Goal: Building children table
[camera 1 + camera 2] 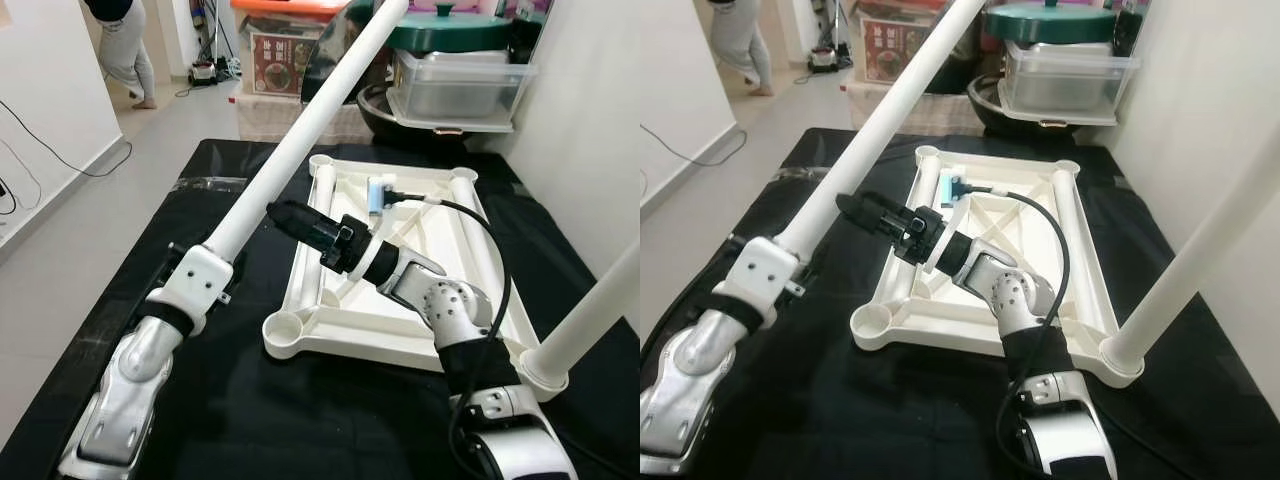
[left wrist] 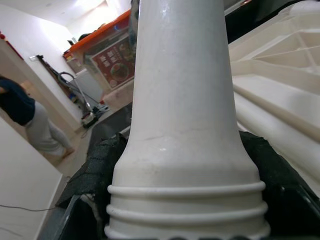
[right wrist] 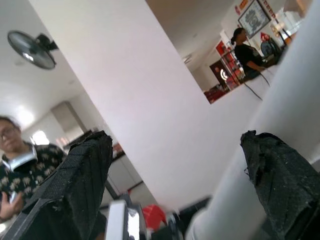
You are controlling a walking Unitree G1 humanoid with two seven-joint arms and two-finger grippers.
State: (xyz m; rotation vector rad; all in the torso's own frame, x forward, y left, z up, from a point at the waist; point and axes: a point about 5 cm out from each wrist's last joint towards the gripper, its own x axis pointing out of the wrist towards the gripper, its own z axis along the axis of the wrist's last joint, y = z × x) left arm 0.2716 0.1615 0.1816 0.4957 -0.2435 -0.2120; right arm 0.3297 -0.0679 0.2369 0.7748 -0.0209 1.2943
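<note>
The white children's table top [image 1: 400, 330] lies upside down on a black surface, with round sockets at its corners. One white leg [image 1: 600, 310] stands in the near right socket. My left gripper [image 1: 218, 250] is shut on the threaded end of a second long white leg [image 1: 300, 140], which slants up and away; in the left wrist view its black pads [image 2: 100, 170] press both sides of that leg [image 2: 185, 125]. My right gripper [image 1: 280, 213] reaches left over the table top to this leg and is open, its fingers [image 3: 75, 190] spread wide beside the leg [image 3: 280, 115].
A small blue and white device [image 1: 378, 195] with a cable is mounted on my right arm. Storage boxes [image 1: 455, 85] and a green-lidded pot [image 1: 450, 30] crowd the back. A person [image 1: 125, 50] stands at the far left on the floor. A wall runs along the right.
</note>
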